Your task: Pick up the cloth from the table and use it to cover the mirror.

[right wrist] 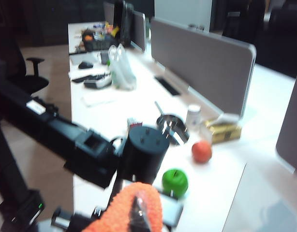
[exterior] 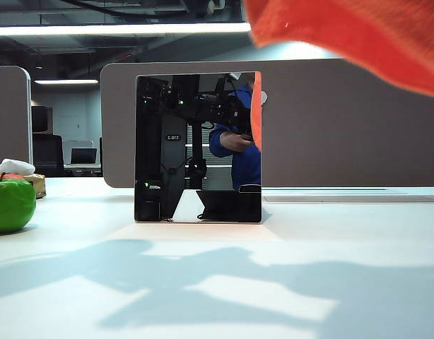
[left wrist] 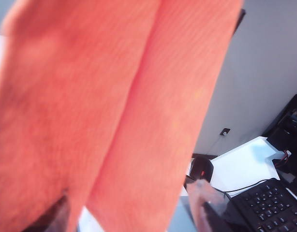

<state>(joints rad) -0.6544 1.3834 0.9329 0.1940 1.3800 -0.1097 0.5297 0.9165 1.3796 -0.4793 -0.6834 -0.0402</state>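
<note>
White counter [exterior: 358,240] bare at its near edge, orange cloth [exterior: 358,39] held aloft above the upright mirror [exterior: 198,147] mid-counter, green apple [exterior: 10,205] at the far-left edge, right end effector [right wrist: 139,212] pinching cloth, left end effector [left wrist: 134,212] hidden by cloth, state unclear

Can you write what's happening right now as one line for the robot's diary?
cloth: lifted, above right of mirror | mirror: uncovered | right gripper: shut on cloth | left gripper: hidden behind cloth
</note>
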